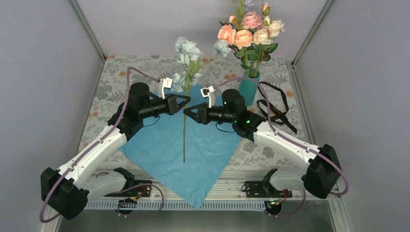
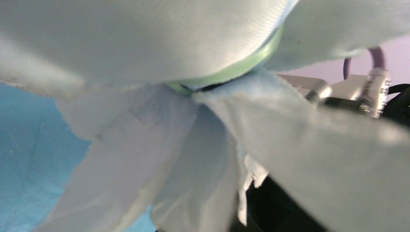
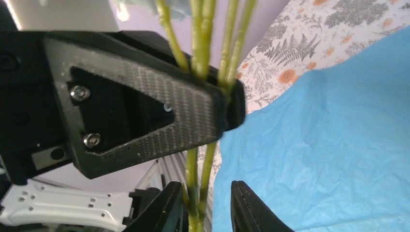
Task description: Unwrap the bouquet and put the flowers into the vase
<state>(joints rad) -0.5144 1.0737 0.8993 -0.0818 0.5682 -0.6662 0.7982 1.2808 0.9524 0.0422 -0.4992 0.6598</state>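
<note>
Both arms reach inward; left tool (image 1: 185, 103) grips pale-blue flowers (image 1: 189, 52), right tool (image 3: 207, 192) straddles them half-open

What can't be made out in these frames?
Left wrist view: blurred pale-blue petals fill the lens, hiding the left gripper.
Right wrist view: stems run off the top edge; blooms unseen.
Top view: right gripper contact with the stems too small.
</note>
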